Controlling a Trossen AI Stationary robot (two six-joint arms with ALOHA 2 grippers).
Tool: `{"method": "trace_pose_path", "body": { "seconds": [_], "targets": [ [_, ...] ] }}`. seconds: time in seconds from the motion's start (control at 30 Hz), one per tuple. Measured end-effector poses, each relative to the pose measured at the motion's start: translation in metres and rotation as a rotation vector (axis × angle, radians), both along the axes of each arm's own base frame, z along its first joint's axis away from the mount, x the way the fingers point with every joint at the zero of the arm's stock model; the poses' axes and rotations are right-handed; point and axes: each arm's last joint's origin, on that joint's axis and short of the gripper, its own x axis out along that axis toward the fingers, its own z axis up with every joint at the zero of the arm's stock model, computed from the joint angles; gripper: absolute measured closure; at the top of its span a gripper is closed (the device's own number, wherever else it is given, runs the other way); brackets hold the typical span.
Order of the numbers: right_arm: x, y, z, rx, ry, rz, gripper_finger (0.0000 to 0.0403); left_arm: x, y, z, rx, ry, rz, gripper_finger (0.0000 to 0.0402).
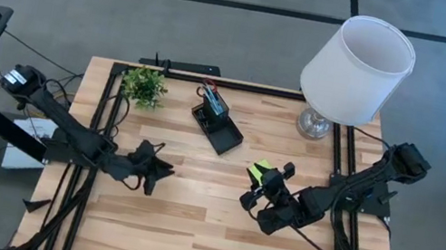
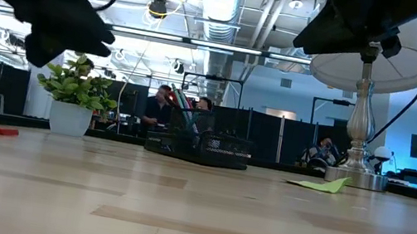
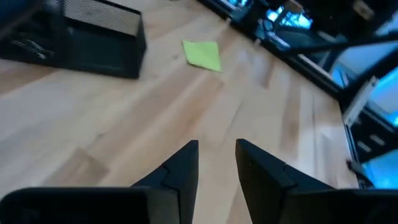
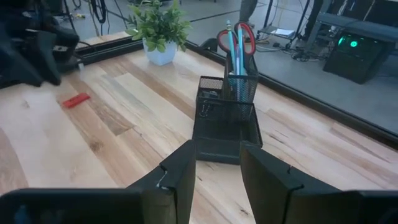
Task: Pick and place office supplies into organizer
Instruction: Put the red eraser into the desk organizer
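Two things left out, pad (image 1: 259, 170) on the desk's right half by the right claw (image 4: 217, 148) and red bit (image 4: 76, 99) on its left half by the left claw (image 3: 216, 144), both claws part open and empty, organizer (image 1: 218, 124) near the back edge; next, probably pinching the red bit low.

Open office around a pale wooden slatted table (image 1: 214, 225)

The table stands on grey concrete floor (image 1: 221, 33) crossed by dark seams. A white-shaded lamp with a silver base (image 1: 358, 62) and a small green potted plant (image 1: 145, 86) stand at its far edge. Beyond hang exposed silver ceiling ducts (image 2: 222, 6), strip lights and dark partitions, with what may be seated people (image 2: 162, 103).
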Motion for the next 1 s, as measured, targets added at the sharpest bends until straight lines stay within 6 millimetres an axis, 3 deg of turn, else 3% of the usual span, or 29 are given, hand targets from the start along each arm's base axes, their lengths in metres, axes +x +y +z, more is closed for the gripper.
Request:
{"method": "trace_pose_path", "body": {
  "seconds": [0.13, 0.33, 0.53, 0.83, 1.0],
  "targets": [
    [0.000, 0.000, 0.000, 0.000, 0.000, 0.002, 0.0283, -0.006, -0.012, -0.008, -0.010, 0.061, -0.020, 0.0305],
    [-0.001, 0.002, 0.000, 0.006, 0.003, 0.011, 0.0283, -0.028, -0.024, -0.036, -0.162, 0.214, 0.122, 0.0330],
    [-0.001, 0.004, 0.000, 0.011, -0.002, 0.020, 0.0283, -0.040, -0.034, -0.050, -0.172, 0.222, 0.188, 0.0366],
    [-0.001, 0.004, 0.000, 0.011, -0.002, 0.020, 0.0283, -0.058, -0.021, -0.074, -0.169, 0.441, 0.376, 0.0400],
    [-0.001, 0.004, 0.000, 0.011, -0.002, 0.020, 0.0283, -0.058, -0.020, -0.078, -0.141, 0.445, 0.404, 0.0401]
  ]
}}
